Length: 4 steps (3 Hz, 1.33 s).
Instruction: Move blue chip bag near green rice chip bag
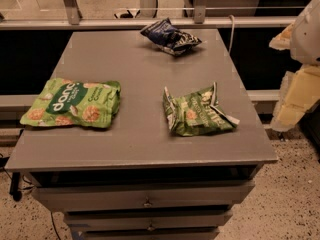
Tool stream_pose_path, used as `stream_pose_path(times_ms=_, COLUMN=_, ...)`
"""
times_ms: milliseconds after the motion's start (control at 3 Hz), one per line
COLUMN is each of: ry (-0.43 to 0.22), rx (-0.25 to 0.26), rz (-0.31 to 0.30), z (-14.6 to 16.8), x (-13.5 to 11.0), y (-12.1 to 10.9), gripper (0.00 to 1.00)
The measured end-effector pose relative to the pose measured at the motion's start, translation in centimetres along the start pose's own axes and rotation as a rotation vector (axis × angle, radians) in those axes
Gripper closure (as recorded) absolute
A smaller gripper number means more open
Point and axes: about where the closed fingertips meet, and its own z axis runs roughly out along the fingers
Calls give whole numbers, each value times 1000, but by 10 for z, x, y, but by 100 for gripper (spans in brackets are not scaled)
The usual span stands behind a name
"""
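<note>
A crinkly, glossy navy-blue foil chip bag (170, 37) lies on the smooth matt grey table (140, 111); the pale plastic-looking gripper (296, 96) hangs off its right side.

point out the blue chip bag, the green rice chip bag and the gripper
blue chip bag (170, 37): camera view, middle of the foil
green rice chip bag (67, 98): camera view, its dark label
gripper (296, 100): camera view, right edge, beside the table

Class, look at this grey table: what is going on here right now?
Nothing is being handled yet. The robot's gripper hangs off the right edge of the table, touching no bag. The blue chip bag lies at the table's far edge, the green rice chip bag at the near left, a crumpled green bag at the near right. The blue bag is not yet near the rice bag.
</note>
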Motion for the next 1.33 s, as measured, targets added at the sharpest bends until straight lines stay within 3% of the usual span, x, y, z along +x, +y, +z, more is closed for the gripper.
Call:
stream_pose_path(times_ms=667, ry=-26, rx=16, rz=-11, z=3, x=-6, y=-4, gripper=0)
stream_pose_path(times_ms=1000, ry=-109, rx=43, rz=-55, z=24, x=-38, y=-25, gripper=0)
stream_pose_path(times_ms=1333, ry=-206, rx=92, rz=-87, z=48, x=-79, y=-62, gripper=0)
